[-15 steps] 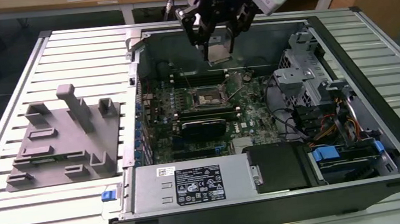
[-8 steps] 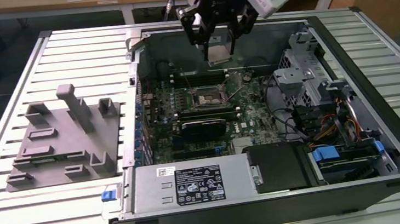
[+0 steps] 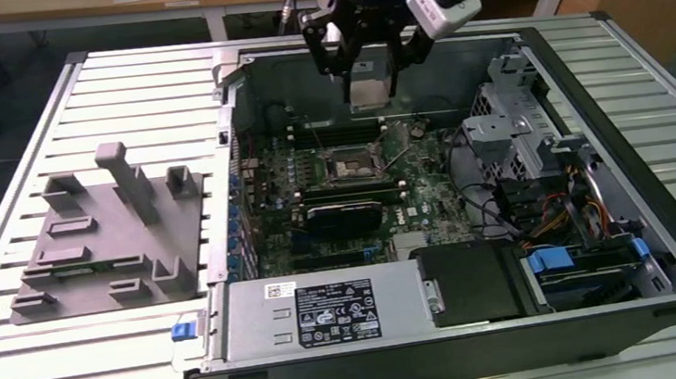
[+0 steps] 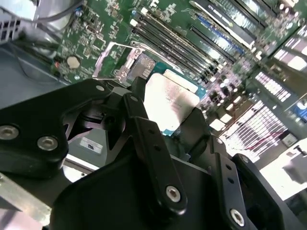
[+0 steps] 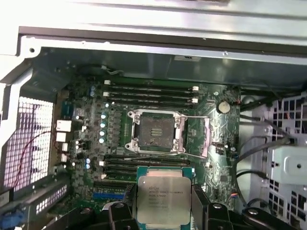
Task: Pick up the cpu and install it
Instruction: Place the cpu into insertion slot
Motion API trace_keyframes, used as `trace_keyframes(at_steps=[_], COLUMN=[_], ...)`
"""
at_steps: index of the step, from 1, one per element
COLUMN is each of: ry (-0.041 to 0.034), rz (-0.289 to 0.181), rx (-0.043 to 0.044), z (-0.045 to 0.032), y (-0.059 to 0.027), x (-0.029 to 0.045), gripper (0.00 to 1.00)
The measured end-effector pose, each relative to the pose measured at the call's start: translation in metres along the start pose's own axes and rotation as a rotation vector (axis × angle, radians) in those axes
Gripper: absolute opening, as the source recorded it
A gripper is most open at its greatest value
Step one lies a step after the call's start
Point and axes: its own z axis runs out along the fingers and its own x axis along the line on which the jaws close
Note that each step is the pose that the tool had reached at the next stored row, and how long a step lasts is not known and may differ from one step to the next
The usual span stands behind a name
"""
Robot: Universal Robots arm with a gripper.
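Black jointed gripper fingers clamp the cpu, a flat square chip with a silver-grey metal lid and a thin green rim, by two opposite edges. It hangs in the air above the green motherboard, touching nothing else. Across the exterior view from its left, the grey moulded plastic tray sits on the slatted white table. Next comes the open black computer case, with gripper and chip over its far part. The dark square socket with its metal frame lies bare, its hinged cover plate swung open beside it. Doing this carry well, I judge, means keeping the chip level and firmly held, centring it over the socket with corners matched, and letting nothing brush the contacts or the open plate.
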Motion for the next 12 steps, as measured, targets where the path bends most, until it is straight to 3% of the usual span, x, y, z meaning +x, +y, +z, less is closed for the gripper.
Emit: trace_keyframes(at_steps=[12], ry=[-0.0092], rz=[0.2], rx=[0.0025], z=[0.0027], y=[0.0], x=[0.0], gripper=[0.54])
